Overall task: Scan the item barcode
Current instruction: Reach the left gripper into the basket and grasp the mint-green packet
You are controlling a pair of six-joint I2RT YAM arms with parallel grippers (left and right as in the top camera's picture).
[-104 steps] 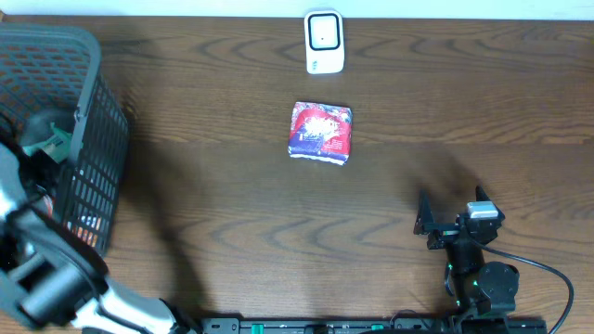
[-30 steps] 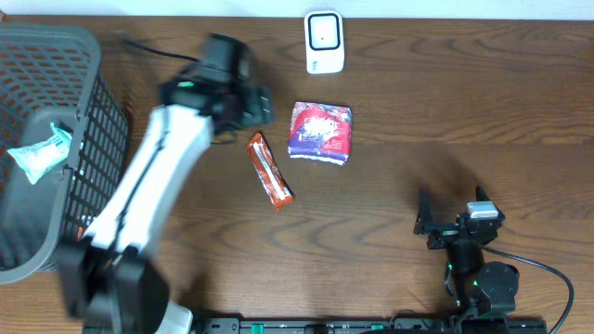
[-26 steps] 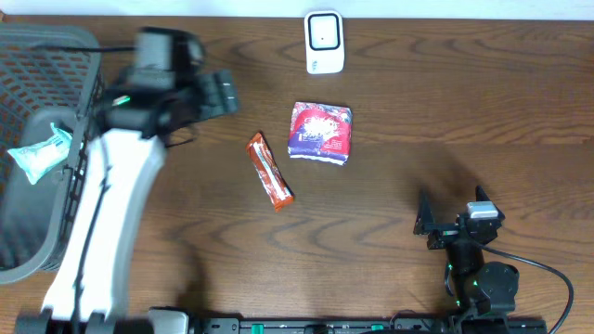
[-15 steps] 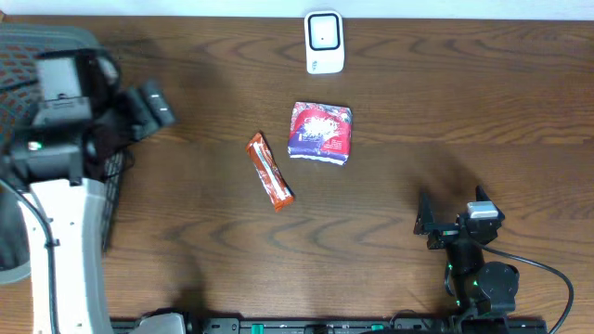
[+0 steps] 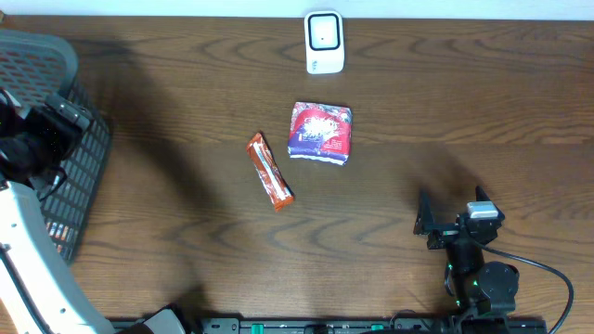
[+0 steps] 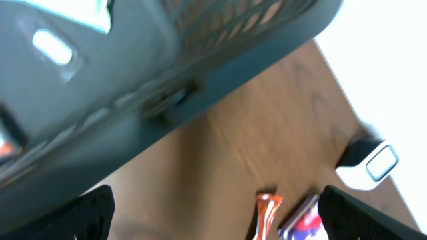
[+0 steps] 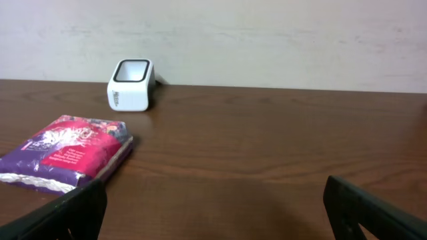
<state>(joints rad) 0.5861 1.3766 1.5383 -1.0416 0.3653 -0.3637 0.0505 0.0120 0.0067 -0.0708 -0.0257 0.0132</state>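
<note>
An orange snack bar (image 5: 269, 172) lies flat on the wooden table, left of a purple and red packet (image 5: 321, 132). The white scanner (image 5: 324, 42) stands at the far edge behind them. My left gripper (image 5: 67, 130) hovers open and empty at the basket's (image 5: 70, 199) right wall, far left of the bar. Its wrist view shows the basket wall (image 6: 133, 80) close above, with the bar (image 6: 267, 213), packet (image 6: 303, 223) and scanner (image 6: 370, 163) beyond the open left gripper (image 6: 213, 223). My right gripper (image 5: 434, 223) rests open and empty at the front right; the right gripper (image 7: 213, 213) faces packet (image 7: 67, 152) and scanner (image 7: 131, 85).
The dark mesh basket fills the table's left side and holds a teal packet (image 6: 73, 13). A pale wall (image 7: 267, 40) runs behind the table's far edge.
My left arm has swung left from beside the orange bar to the basket. The bar stays where it lay on the table. The right arm has not moved.
</note>
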